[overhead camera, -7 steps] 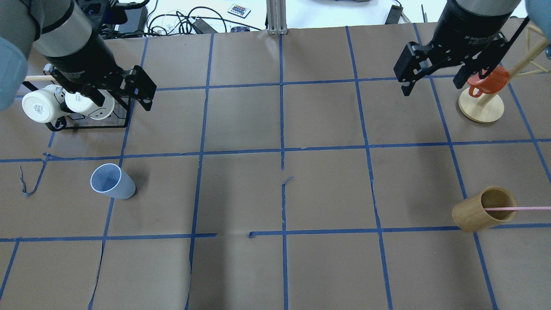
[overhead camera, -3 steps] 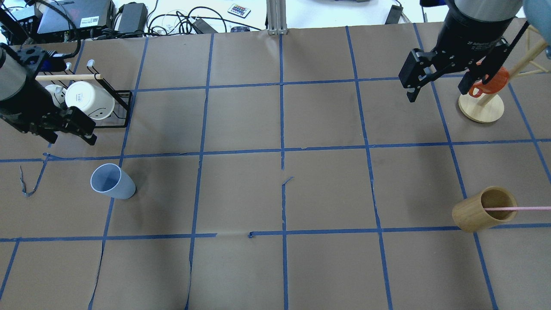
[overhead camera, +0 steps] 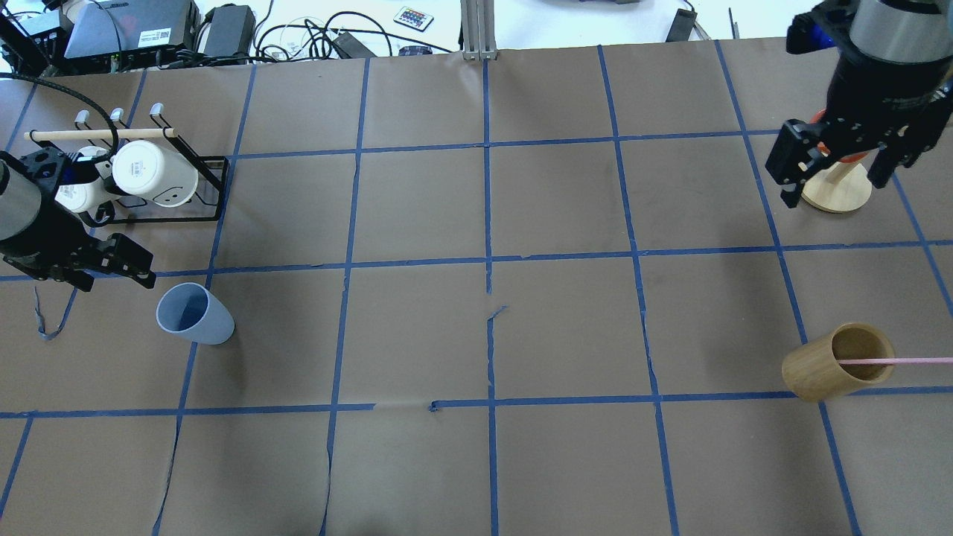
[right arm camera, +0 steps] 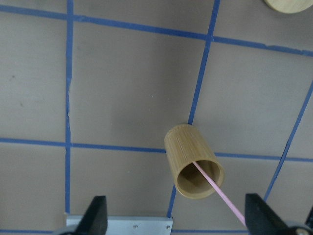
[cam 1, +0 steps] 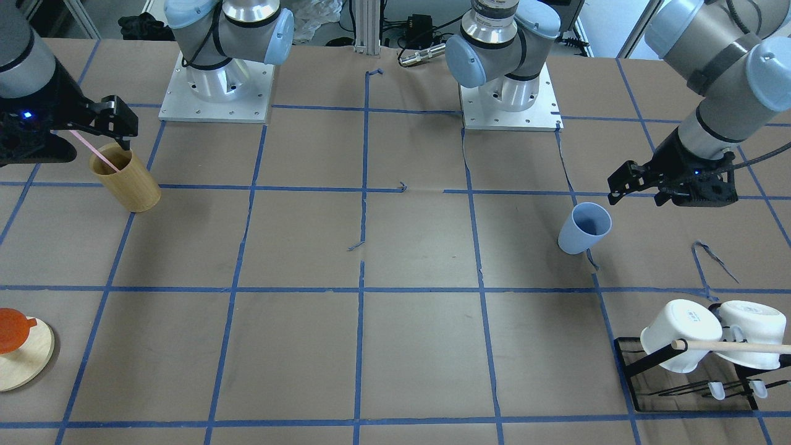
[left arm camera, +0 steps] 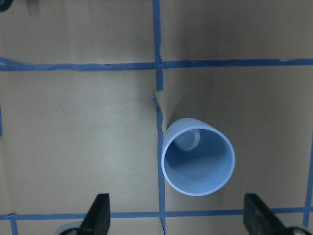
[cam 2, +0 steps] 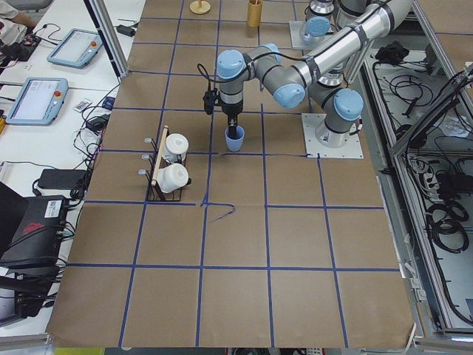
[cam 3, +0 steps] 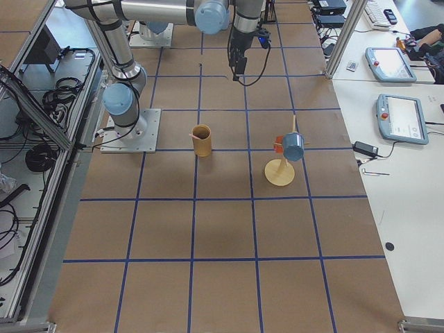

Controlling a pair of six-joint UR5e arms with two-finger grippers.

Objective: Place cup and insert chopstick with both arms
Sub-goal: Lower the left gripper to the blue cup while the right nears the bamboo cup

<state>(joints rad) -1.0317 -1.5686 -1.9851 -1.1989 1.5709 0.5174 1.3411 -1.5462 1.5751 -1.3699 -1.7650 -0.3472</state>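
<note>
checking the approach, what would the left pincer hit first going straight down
Probably the blue cup: the left wrist view shows it standing open-mouthed between the spread fingers of the left pincer. The pincer is still well above the table, so it's a guess.

From here I see two white mugs [overhead camera: 155, 173] hanging on a black rack [overhead camera: 141, 133] and an orange mug [cam 1: 11, 329] on a wooden stand [cam 1: 28, 358].

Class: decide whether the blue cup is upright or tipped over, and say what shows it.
Upright. The blue cup stands on its base, mouth up; the left wrist view looks straight into its empty inside.
</note>
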